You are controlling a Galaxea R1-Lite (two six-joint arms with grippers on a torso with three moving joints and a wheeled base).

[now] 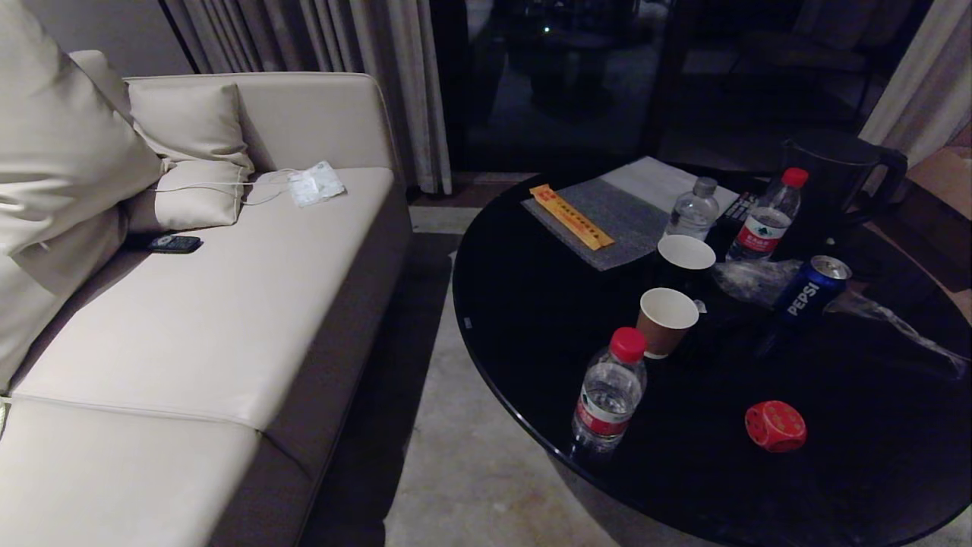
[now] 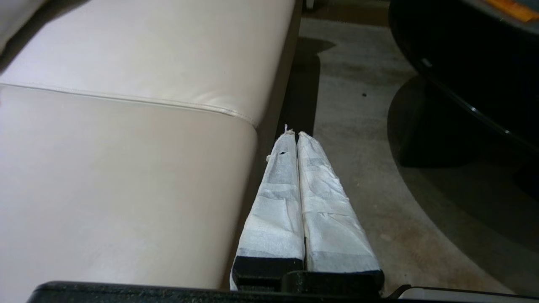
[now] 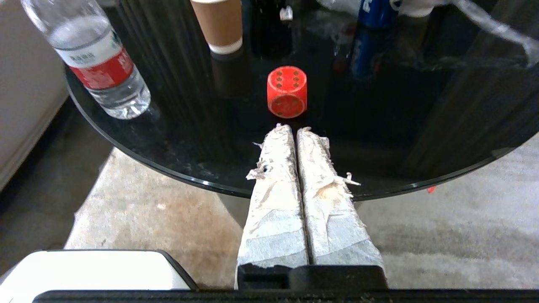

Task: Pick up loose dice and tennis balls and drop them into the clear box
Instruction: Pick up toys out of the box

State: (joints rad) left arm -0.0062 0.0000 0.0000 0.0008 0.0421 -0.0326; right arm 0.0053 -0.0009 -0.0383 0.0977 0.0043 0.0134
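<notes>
A red die [image 1: 775,426] with dark pips lies on the round black glass table [image 1: 835,486] near its front edge. The right wrist view shows this red die [image 3: 286,91] just beyond my right gripper [image 3: 293,128], whose tape-wrapped fingers are shut and empty, a short way apart from it. My left gripper [image 2: 293,134] is shut and empty too, hanging over the gap between the beige sofa [image 2: 126,139] and the floor. Neither arm appears in the head view. The tennis balls and the clear box are out of view.
On the table stand a red-capped water bottle [image 1: 610,393], two paper cups [image 1: 667,320], a Pepsi can [image 1: 810,289], two more bottles [image 1: 765,215], a dark kettle [image 1: 835,182] and a grey mat [image 1: 607,220]. The sofa [image 1: 190,319] fills the left, with carpet [image 1: 471,471] between.
</notes>
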